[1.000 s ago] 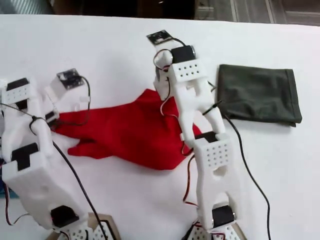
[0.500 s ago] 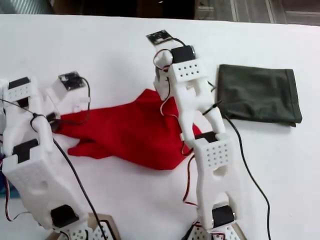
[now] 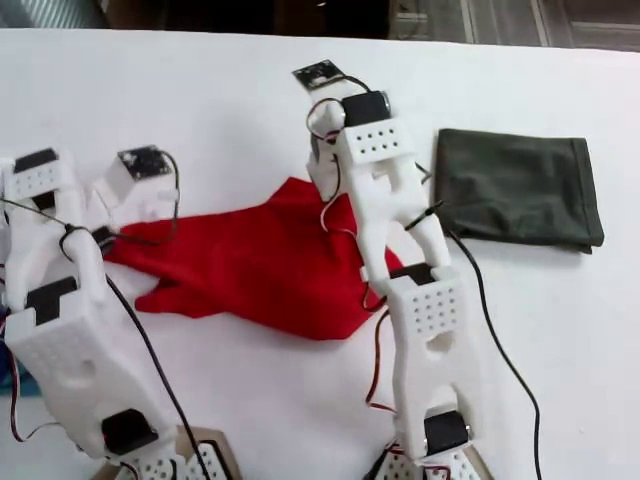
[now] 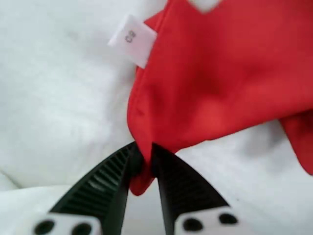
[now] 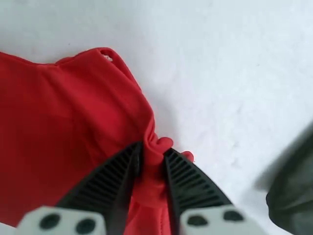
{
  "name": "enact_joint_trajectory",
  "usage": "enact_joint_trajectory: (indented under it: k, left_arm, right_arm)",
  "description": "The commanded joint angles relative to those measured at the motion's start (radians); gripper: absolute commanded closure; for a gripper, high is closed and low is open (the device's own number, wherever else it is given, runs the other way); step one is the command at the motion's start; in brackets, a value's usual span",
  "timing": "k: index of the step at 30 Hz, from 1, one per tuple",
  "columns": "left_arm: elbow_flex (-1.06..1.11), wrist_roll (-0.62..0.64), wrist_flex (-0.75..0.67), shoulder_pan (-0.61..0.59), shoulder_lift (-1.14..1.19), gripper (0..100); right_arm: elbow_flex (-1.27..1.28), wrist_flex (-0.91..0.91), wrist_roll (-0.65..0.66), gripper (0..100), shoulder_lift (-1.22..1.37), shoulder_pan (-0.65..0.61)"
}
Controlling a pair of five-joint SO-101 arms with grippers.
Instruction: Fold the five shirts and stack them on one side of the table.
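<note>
your white table [image 3: 200, 90] carries several shirts. a red shirt [image 3: 250, 265] lies crumpled and unfolded across its middle, reaching toward the left edge. a dark green shirt [image 3: 515, 190], folded into a neat rectangle, lies flat near the right edge, apart from the red one.

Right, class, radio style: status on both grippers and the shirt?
Left gripper shut on red shirt, at its edge. Right gripper shut on its other end. Folded dark green shirt lies apart from it.
</note>
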Motion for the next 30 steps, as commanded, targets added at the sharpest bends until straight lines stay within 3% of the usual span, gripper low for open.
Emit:
enact_joint_trajectory:
  k: [1, 10, 16, 24, 30]
  left_arm:
    - [-0.125, -0.017, 0.092, -0.011, -0.115, 97]
    - [-0.314, -0.002, 0.393, 0.029, -0.259, 97]
    - [-0.344, 0.075, 0.425, 0.032, -0.396, 97]
    - [0.033, 0.089, 0.417, 0.021, -0.494, 97]
    - [0.314, 0.089, 0.198, 0.008, -0.497, 97]
  right_arm:
    - [-0.117, -0.01, 0.002, 97.8, -0.114, 0.018]
    - [-0.423, 0.012, 0.052, 97.8, -0.157, 0.031]
    - [-0.436, 0.021, 0.052, 97.8, -0.188, 0.047]
    - [-0.046, 0.019, 0.049, 97.8, -0.302, -0.101]
    - [0.192, -0.076, 0.054, 97.6, -0.228, -0.176]
